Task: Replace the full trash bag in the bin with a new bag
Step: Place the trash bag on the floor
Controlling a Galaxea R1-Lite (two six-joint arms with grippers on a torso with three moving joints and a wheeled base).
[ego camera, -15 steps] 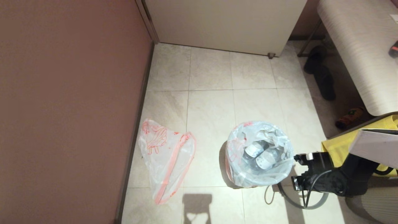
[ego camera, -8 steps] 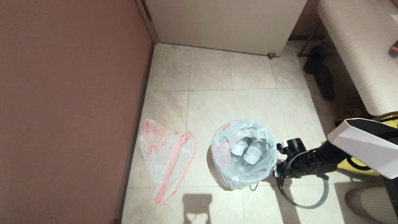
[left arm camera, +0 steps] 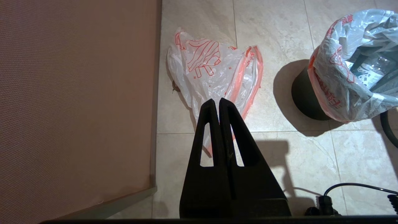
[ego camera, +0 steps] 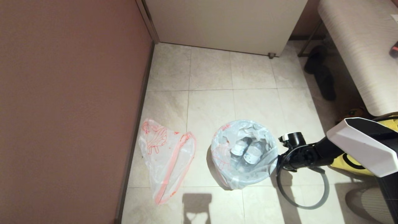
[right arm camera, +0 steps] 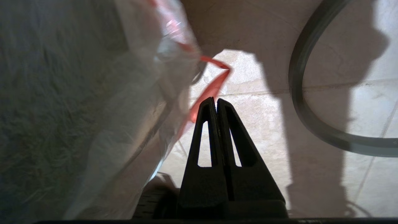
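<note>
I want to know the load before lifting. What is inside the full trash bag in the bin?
Inside the full trash bag, two clear bottles with white labels and crumpled paper show. Anything beneath them is covered.

Tiled floor (ego camera: 211, 105) w/ bags, bin, hoop

Beige tiles. New bag (ego camera: 166, 155) lies flat nr the wall; bin (left arm camera: 306, 99) stands beside it, apart, w/ full trash bag (ego camera: 244, 154) inside. Grey hoop (ego camera: 311, 199) lies flat on the bin's other side. Dark shoes (ego camera: 320, 74) under the bench, far right.
</note>
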